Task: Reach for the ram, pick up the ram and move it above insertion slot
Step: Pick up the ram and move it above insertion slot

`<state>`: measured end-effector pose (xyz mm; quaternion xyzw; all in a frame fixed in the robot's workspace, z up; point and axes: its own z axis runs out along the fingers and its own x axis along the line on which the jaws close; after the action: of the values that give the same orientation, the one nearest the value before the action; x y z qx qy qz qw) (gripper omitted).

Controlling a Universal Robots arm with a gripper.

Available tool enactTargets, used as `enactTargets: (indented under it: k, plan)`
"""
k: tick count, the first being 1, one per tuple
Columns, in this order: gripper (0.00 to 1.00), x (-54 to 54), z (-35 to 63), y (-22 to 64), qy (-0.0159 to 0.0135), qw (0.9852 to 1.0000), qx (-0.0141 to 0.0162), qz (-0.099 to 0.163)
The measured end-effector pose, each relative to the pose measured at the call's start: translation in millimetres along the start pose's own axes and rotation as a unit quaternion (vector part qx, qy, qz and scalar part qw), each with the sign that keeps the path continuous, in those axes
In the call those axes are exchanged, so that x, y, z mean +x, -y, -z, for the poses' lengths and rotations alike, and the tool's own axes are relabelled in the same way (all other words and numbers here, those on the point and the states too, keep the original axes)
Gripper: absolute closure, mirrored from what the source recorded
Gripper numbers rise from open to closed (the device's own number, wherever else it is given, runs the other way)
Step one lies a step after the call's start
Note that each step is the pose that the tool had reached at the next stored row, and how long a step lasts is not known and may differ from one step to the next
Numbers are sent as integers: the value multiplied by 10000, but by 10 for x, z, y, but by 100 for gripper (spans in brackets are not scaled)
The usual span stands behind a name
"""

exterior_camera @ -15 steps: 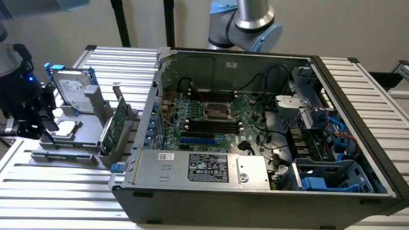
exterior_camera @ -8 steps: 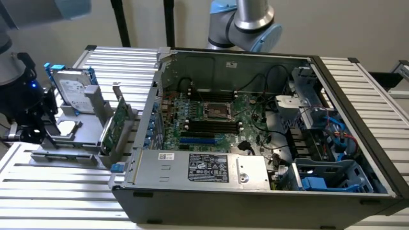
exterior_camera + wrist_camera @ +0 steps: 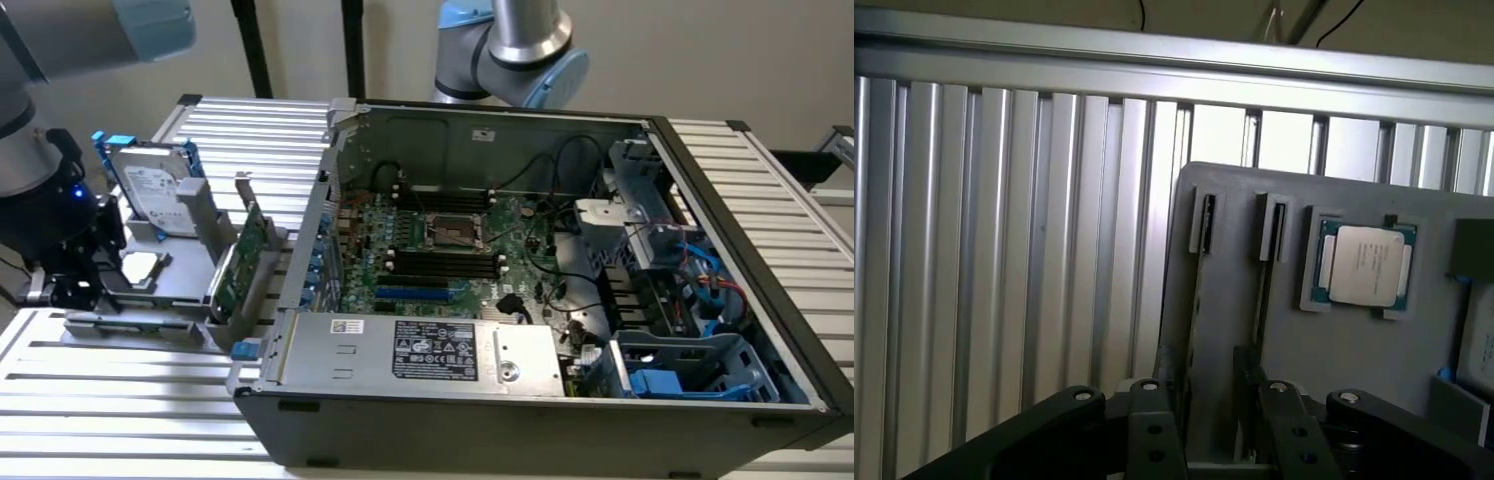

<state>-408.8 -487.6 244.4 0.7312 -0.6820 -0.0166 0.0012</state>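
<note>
From above, the wrist view looks down on a grey holder (image 3: 1354,350) with two narrow grooves. A thin stick stands on edge in each, seen edge-on; these look like the ram (image 3: 1197,300) and a second one (image 3: 1262,300). My gripper (image 3: 1219,440) is open, and its black fingers (image 3: 1154,430) straddle the near ends of the grooves without touching. In the exterior view my gripper (image 3: 67,290) hangs over the holder's left end. The black insertion slots (image 3: 441,264) lie on the motherboard inside the open case.
A processor chip (image 3: 1364,265) sits in the holder beside the grooves. A silver hard drive with blue rails (image 3: 154,185) and a lower green card with a metal bracket (image 3: 240,265) stand on the holder. The case wall (image 3: 314,230) rises between holder and motherboard. Ribbed aluminium table (image 3: 120,400) lies all around.
</note>
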Motion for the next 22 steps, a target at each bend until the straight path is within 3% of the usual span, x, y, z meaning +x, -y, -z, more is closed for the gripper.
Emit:
enactTargets:
  k: [17,22]
  plan:
    - [63,22,-309,6,0,10000,0,-1]
    - [63,27,-350,16,1,10000,-7,-15]
